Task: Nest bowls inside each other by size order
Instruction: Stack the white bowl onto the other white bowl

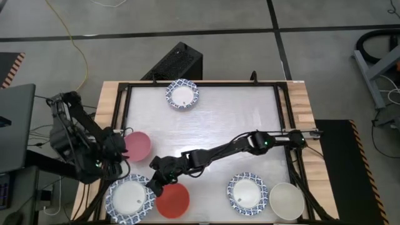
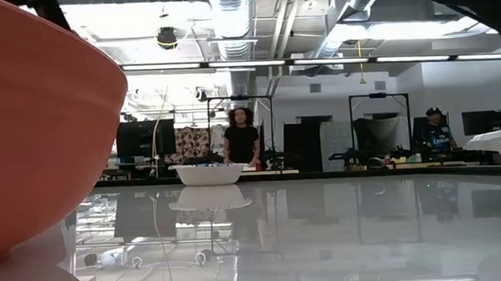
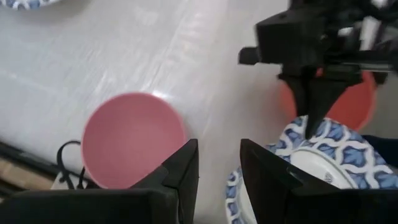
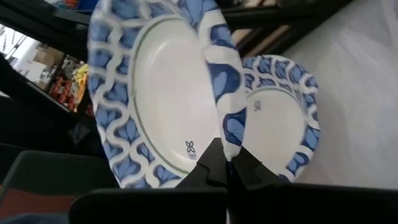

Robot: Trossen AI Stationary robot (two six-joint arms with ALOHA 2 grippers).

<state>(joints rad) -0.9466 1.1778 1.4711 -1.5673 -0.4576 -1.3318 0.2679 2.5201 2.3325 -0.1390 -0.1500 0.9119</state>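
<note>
— High view: where is the right gripper (image 1: 156, 182)?
— Near left, pinching a blue bowl's (image 1: 130, 199) rim beside the red bowl (image 1: 173, 201).
— And the left gripper (image 1: 117, 150)?
— Fingers part open, above the pink bowl (image 1: 138, 145).

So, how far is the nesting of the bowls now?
Nothing looks nested yet. The right gripper pinches the rim of a tilted blue bowl over a second blue bowl. Left single: pink bowl, red bowl, cream bowl, far blue bowl, right blue bowl. The left gripper is moving, part open, beside the pink bowl.
</note>
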